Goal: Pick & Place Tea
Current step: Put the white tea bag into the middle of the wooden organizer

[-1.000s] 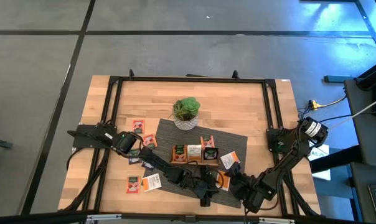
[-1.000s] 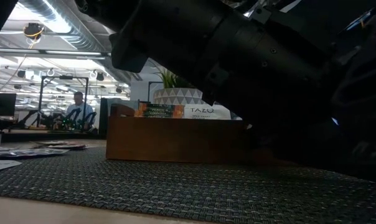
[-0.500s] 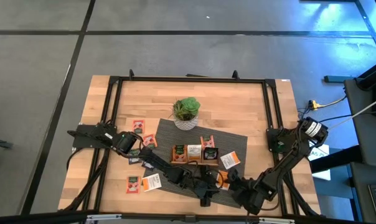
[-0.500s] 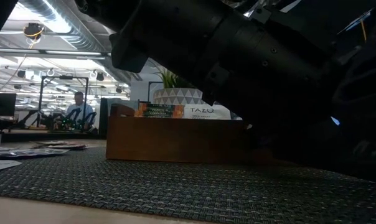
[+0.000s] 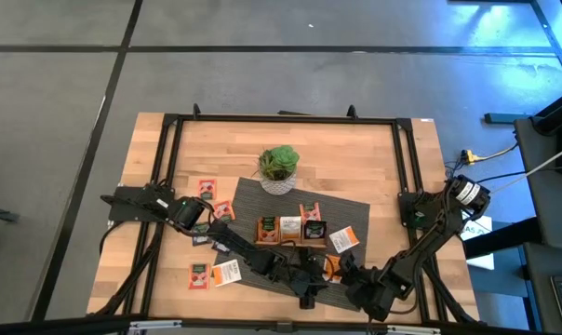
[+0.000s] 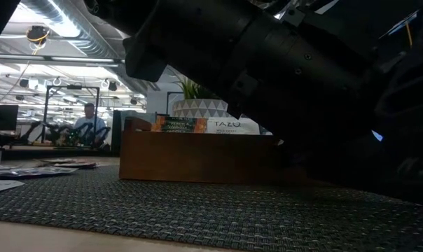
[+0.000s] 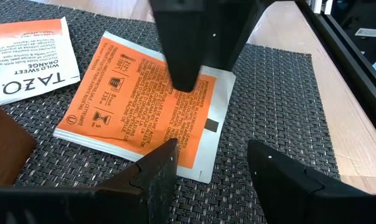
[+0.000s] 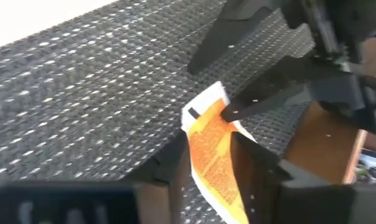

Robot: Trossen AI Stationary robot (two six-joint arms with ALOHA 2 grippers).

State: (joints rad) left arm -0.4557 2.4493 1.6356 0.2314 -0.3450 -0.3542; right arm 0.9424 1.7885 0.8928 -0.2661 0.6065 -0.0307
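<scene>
An orange tea sachet lies flat on the dark woven mat, near the table's front edge. My left gripper stands part open with one fingertip over the sachet's near edge, touching nothing. My right gripper comes at the same sachet from the other side, its fingers apart with the sachet's end between them. More tea stands upright in the wooden tray. A white-and-orange sachet lies flat on the mat beside the orange one. My right gripper has its fingertips above the mat, either side of the sachet, near the edge far from my left gripper. The fingers slant down from above. The sachet lies flat on the mat.
A potted plant stands at the mat's far edge. Loose sachets lie on the bare wood at the left and front left. The tray's wall rises just behind both grippers. A black frame borders the table.
My right gripper has tipped a little farther down and edged toward the orange sachet and my left gripper. The sachet has stayed where it was on the mat.
</scene>
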